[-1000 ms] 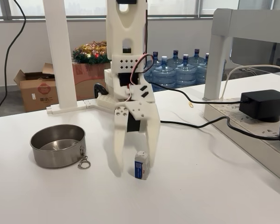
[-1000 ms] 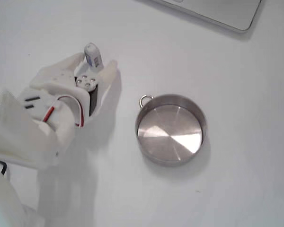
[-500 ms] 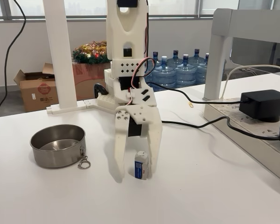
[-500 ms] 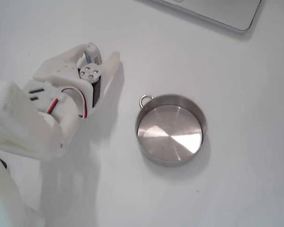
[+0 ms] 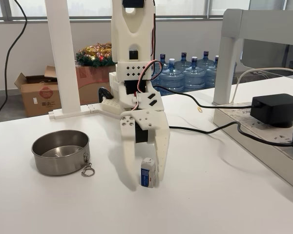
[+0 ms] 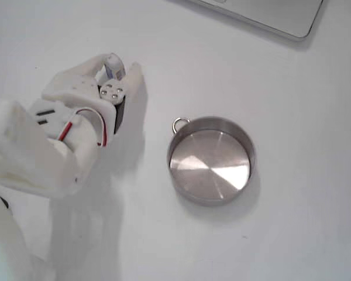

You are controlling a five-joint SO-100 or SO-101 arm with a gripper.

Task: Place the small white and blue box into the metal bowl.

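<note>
Box (image 5: 147, 172), small, white with a blue printed face, stands upright on the white table (image 5: 210, 195), between the two white fingers of the robot arm's gripper (image 5: 147, 181). In the low fixed view from the front, one finger comes down just left of the box and the other just right of it, both tips at or near the table surface; the jaws are narrow, drawn in close around the box, though whether they actually press on it cannot be told. In the fixed view from above, the box (image 6: 113, 63) shows between the finger tips, only partly covered by the white plastic of the hand. The arm rises straight up from the gripper in the front view, with red and black wires looping beside a servo. The metal bowl (image 5: 61, 153), round, shallow and dull grey, sits on the table well to the left of the box in the front view, with a small clasp ring (image 5: 88, 170) hanging at its rim on the side facing the gripper. From above, the metal bowl (image 6: 245, 146) lies to the right of the gripper, its ring toward the arm. Behind the table in the front view are water bottles (image 5: 185, 73) and a cardboard box (image 5: 36, 92); a black power adapter (image 5: 276, 108) is on the grey stand base on the table at the right.
</note>
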